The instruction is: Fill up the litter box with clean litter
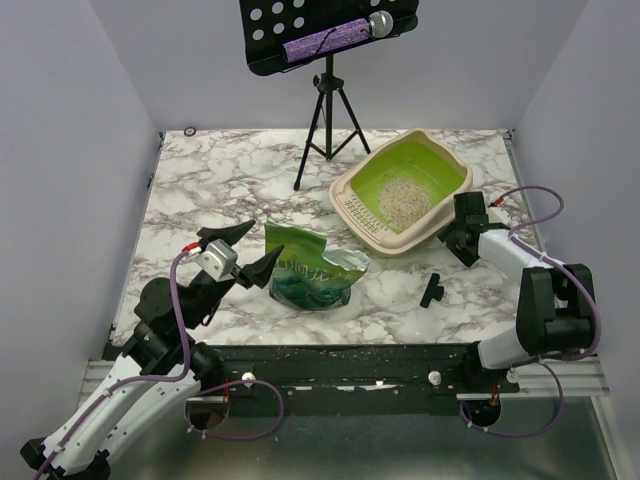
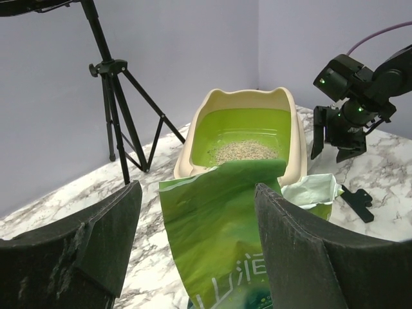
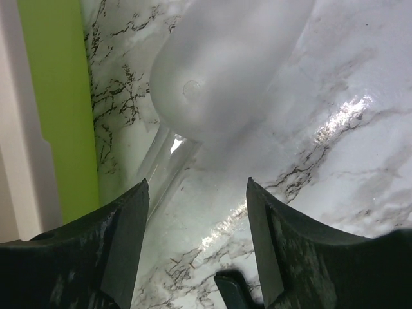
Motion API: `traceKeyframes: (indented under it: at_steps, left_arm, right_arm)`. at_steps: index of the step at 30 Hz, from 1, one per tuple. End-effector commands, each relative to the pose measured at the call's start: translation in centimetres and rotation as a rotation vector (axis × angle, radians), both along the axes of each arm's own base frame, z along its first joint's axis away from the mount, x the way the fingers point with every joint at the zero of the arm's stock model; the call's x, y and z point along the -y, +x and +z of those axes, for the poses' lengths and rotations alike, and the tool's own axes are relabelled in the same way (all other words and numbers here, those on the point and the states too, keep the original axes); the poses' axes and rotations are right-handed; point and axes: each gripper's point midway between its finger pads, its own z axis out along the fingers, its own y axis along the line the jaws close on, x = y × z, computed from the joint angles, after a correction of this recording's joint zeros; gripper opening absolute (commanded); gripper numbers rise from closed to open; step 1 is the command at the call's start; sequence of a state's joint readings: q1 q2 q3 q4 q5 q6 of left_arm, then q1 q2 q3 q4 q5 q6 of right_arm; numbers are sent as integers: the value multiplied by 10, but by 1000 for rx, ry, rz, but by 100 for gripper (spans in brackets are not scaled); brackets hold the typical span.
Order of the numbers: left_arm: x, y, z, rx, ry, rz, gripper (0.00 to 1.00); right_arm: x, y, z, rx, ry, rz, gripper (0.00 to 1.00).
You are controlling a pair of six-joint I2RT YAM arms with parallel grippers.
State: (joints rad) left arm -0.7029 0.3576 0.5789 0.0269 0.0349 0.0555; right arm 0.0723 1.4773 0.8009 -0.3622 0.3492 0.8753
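Observation:
The litter box (image 1: 441, 213) sits at the back right of the table, beige with a lime-green inside. A small pile of clean litter (image 1: 401, 198) lies in its middle; the pile also shows in the left wrist view (image 2: 244, 152). A glossy green bag (image 1: 310, 272) lies crumpled on the table in front of the box, its open end toward the box (image 2: 219, 219). My left gripper (image 1: 252, 251) is open and empty, just left of the bag. My right gripper (image 1: 452, 238) is open and empty, beside the box's right side (image 3: 22, 129).
A black tripod (image 1: 325, 115) with a music stand stands at the back centre. A small black clip (image 1: 431, 291) lies on the table near the front right. Grey walls close in three sides.

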Motion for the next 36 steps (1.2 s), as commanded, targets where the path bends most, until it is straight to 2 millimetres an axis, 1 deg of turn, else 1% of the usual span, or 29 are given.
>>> traceKeyframes:
  at_steps: [1,5,7,12,14,15,17,18,20,23,26,28,31,33,36]
  left_arm:
    - [-2,2,-4,-5,8,20,79]
    - [-2,3,-6,-8,13,23,79]
    - [-2,2,-5,-4,13,21,79]
    - [-2,3,-6,-6,16,23,80]
    - [-3,2,-5,-2,15,22,80]
    - [-6,5,-5,-8,12,47,80]
    - [-6,6,-6,-9,15,47,80]
    - [-6,5,-6,-8,13,49,80]
    - [-6,5,-6,-6,13,49,80]
    - [-5,6,-7,-8,18,48,80]
    - [-6,6,-7,-9,20,50,80]
    - [-5,7,-10,-13,24,48,81]
    - [-1,8,-12,-21,31,36,83]
    - [1,9,-14,-30,37,30,84]
    - [0,8,-10,-22,29,30,85]
  right_arm:
    - [1,11,-5,20,8,-17,68]
    - [-3,14,-12,0,24,2,66]
    - [-5,14,-15,-11,28,11,63]
    - [-9,12,-21,-33,45,32,45]
    - [-9,12,-22,-32,48,36,30]
    - [-10,11,-23,-36,50,38,23]
    - [-11,10,-25,-42,54,46,4]
    - [-12,10,-26,-45,59,47,1]
    - [-13,7,-28,-49,67,48,1]
    - [-10,2,-24,-24,57,31,0]
    - [-2,-2,-7,28,20,12,0]
    - [5,-4,10,69,-15,8,0]
    - [13,-11,40,126,-66,12,0]
    - [19,-21,59,175,-93,6,0]
    - [22,-32,88,276,-120,27,0]
